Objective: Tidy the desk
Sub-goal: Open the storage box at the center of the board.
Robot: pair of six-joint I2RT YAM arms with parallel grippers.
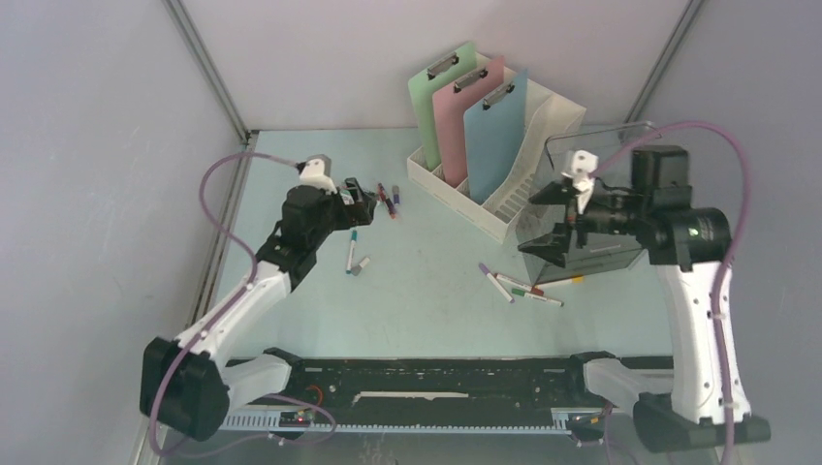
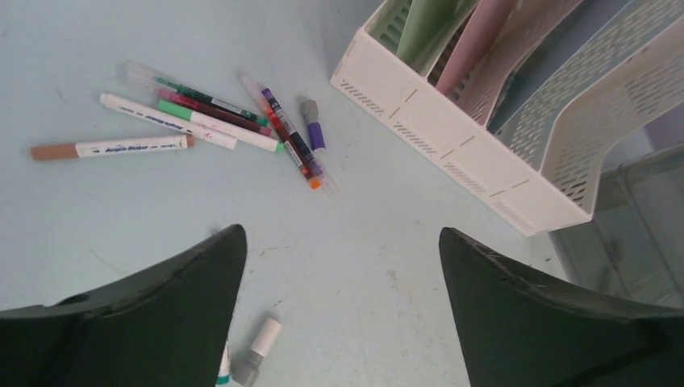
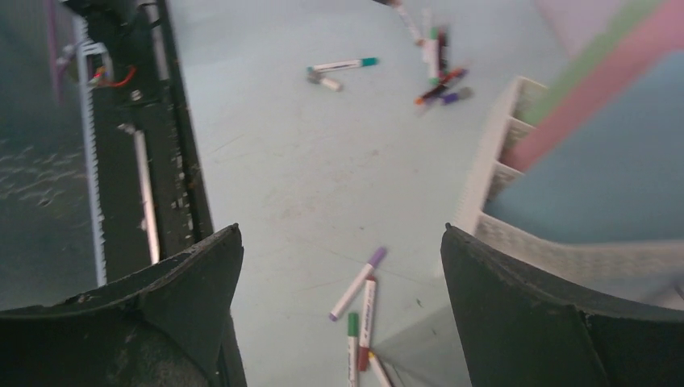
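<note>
Table spreads pale mint under everything, with open room before the file rack's left end. Left pincer gapes, holding nothing, left of the rack near loose markers; right pincer gapes beside its right end.

- Top view: bright, even, diffuse light; only faint, soft shadows on the desk; focus sharp.
- Left wrist view: markers crisp, print on the barrels partly legible.
- Right wrist view: motion blur throughout; clipboards smeared; left edge dim.
</note>
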